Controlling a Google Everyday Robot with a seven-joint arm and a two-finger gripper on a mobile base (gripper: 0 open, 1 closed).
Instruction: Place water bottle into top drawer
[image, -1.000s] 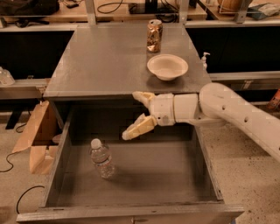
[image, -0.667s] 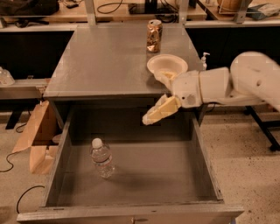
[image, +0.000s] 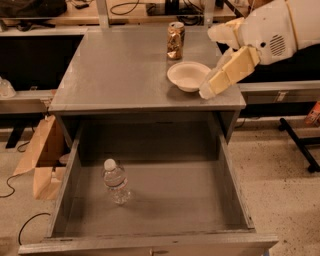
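Nearest, the top drawer is pulled out w/ the water bottle standing inside, left part. Behind, on the surface: white bowl, then gold can. Tool hangs over the right edge, spread, holding nothing.

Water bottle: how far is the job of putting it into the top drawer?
Done, it seems: the water bottle stands upright on the floor of the open top drawer, near its left wall. In hand: nothing; the gripper hangs open and empty above the table's right side, beside the white bowl. Left: seemingly nothing of the placing.
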